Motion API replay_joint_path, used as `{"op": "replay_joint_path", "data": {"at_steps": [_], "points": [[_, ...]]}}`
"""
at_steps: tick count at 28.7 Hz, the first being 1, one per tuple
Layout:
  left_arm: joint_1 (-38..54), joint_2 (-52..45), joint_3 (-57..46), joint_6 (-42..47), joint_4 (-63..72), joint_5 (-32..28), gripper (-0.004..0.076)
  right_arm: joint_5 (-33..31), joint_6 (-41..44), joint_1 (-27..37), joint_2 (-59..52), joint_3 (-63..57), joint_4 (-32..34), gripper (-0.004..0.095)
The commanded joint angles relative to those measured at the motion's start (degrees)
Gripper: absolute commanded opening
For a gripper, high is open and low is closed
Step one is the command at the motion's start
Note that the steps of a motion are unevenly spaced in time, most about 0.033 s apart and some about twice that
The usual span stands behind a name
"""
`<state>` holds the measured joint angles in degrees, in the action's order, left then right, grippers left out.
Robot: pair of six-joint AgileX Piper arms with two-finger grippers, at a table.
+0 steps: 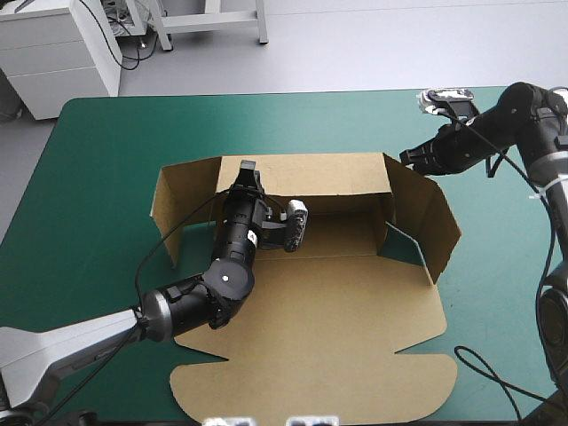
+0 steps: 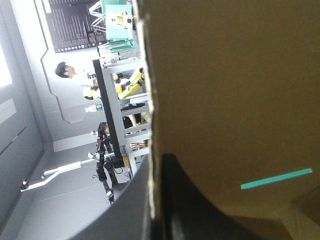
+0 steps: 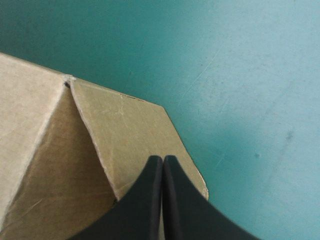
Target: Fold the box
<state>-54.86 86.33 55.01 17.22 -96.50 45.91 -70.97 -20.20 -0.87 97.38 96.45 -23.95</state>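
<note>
I see the box [image 1: 337, 302] lying left-to-right on the surface [image 1: 98, 195], my left gripper [image 1: 249, 169] pinching its raised far wall, the right gripper [image 1: 417, 160] (jaws pressed together) at the right rear flap

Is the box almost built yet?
Not yet, about halfway. Done: the box's back wall stands up, with a flap raised at each end. In hand: the left gripper is shut on that wall, and the right gripper, fingers shut, is at the right flap. Left: the lid lies flat, and the flaps are not tucked in.
</note>
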Motion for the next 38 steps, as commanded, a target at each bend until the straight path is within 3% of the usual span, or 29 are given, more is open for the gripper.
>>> {"op": "replay_joint_path", "data": {"at_steps": [1, 10, 18, 24, 30, 33, 35, 36, 37, 38], "points": [[0.2, -2.0, 1.7, 0.1, -8.2, 1.4, -0.0007, -0.4, -0.6, -0.1, -3.0, 0.0, -3.2, -0.0014], [0.2, -2.0, 1.7, 0.1, -8.2, 0.2, -0.0007, 2.2, -6.8, -0.1, -5.7, -10.1, -10.6, -0.0014], [0.2, -2.0, 1.7, 0.1, -8.2, 0.2, -0.0007, 12.0, -19.5, -0.1, -12.4, -22.6, -19.0, -0.0014], [0.2, -2.0, 1.7, 0.1, -8.2, 0.6, -0.0007, 14.5, -29.2, -0.1, -14.2, -30.7, -25.8, -0.0014], [0.2, -2.0, 1.7, 0.5, -8.2, 0.6, -0.0007, 14.1, -35.4, -0.1, -14.3, -34.1, -26.1, -0.0001], [0.2, -2.0, 1.7, 1.0, -8.2, 0.6, -0.0007, 11.4, -37.3, -0.1, -14.3, -33.9, -26.1, 0.0077], [0.2, -2.0, 1.7, 1.0, -8.2, 0.6, -0.0007, 9.9, -37.7, -0.1, -14.3, -33.9, -26.1, 0.0183], [0.2, -2.0, 1.7, 1.0, -8.2, 0.6, -0.0007, 8.9, -37.7, -0.1, -14.3, -33.9, -25.6, 0.0327], [0.2, -2.0, 1.7, 1.0, -8.2, 0.6, -0.0007, 8.6, -37.7, -0.1, -14.3, -33.9, -25.6, 0.039], [0.2, -2.0, 1.7, 1.0, -8.2, 0.6, -0.0007, 8.4, -37.7, -0.1, -14.3, -33.9, -25.6, 0.0514]]}}
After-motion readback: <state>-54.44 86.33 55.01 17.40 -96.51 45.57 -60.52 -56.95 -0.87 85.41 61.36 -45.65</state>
